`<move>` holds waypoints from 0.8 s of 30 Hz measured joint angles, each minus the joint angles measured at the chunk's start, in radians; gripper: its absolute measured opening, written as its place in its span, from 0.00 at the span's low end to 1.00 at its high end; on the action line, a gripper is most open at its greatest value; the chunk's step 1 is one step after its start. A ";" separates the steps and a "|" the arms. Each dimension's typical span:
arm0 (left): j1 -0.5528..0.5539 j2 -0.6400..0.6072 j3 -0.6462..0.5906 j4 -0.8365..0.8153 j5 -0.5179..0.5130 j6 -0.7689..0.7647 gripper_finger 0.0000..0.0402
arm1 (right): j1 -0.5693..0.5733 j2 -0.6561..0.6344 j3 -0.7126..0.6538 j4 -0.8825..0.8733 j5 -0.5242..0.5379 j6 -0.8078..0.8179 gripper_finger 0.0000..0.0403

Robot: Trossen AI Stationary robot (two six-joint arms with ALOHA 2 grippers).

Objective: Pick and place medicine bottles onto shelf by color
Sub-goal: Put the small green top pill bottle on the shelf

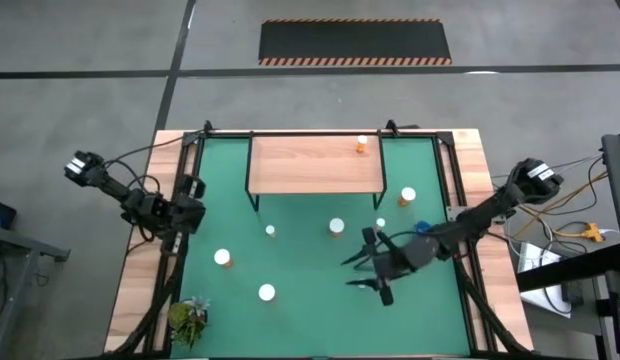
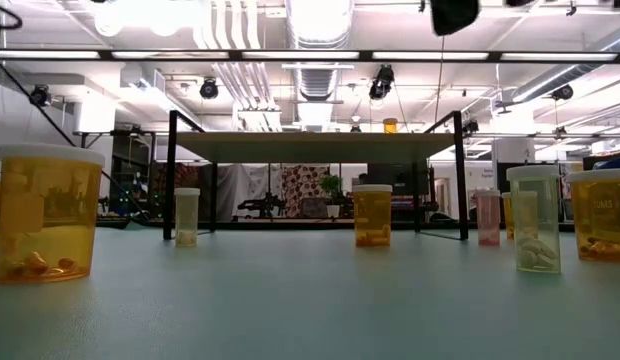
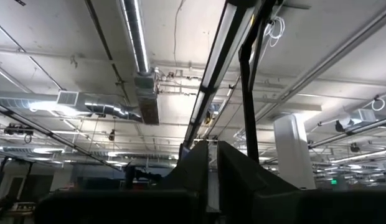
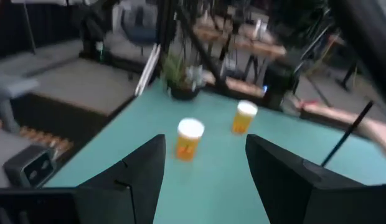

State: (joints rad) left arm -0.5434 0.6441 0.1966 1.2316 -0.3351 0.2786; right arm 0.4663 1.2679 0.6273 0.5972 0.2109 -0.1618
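The shelf [image 1: 315, 165] stands at the back of the green mat, with one orange medicine bottle [image 1: 362, 145] on its right end. Several white-capped orange bottles stand loose on the mat, among them ones at the middle [image 1: 336, 227], front left [image 1: 222, 258] and front [image 1: 266, 293]. A blue part [image 1: 422, 228] sits on my right forearm. My right gripper [image 1: 362, 272] hovers open and empty over the mat's right half, pointing left. In its wrist view, two orange bottles [image 4: 189, 139] [image 4: 245, 117] stand ahead of the open fingers [image 4: 140, 168]. My left gripper [image 1: 180, 213] is raised and shut at the table's left edge.
A small green plant [image 1: 190, 318] stands at the mat's front left corner. Thin black shelf legs [image 2: 171, 175] reach down to the mat. In the low view, orange bottles [image 2: 47, 212] [image 2: 371, 214] [image 2: 602, 214] line the foreground. The wooden table rim [image 1: 140, 270] borders the mat.
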 joint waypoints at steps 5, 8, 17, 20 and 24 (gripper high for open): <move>0.000 0.154 0.105 0.004 -0.008 -0.012 0.04 | -0.135 -0.007 -0.080 0.116 -0.137 -0.076 0.53; 0.000 0.251 0.169 0.003 -0.013 -0.012 0.04 | -0.207 -0.015 -0.113 0.145 -0.219 -0.099 0.53; 0.000 0.537 0.341 -0.003 -0.092 -0.012 0.04 | -0.295 -0.183 -0.226 0.148 -0.315 -0.137 0.53; 0.000 0.605 0.385 -0.003 -0.160 -0.012 0.04 | -0.295 -0.289 -0.276 0.145 -0.294 -0.152 0.53; 0.000 0.667 0.426 -0.002 -0.233 -0.012 0.04 | -0.295 -0.426 -0.356 0.142 -0.262 -0.167 0.53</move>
State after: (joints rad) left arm -0.5434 1.3114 0.6225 1.2294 -0.5677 0.2665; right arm 0.1714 0.8416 0.2710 0.7396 -0.0507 -0.3286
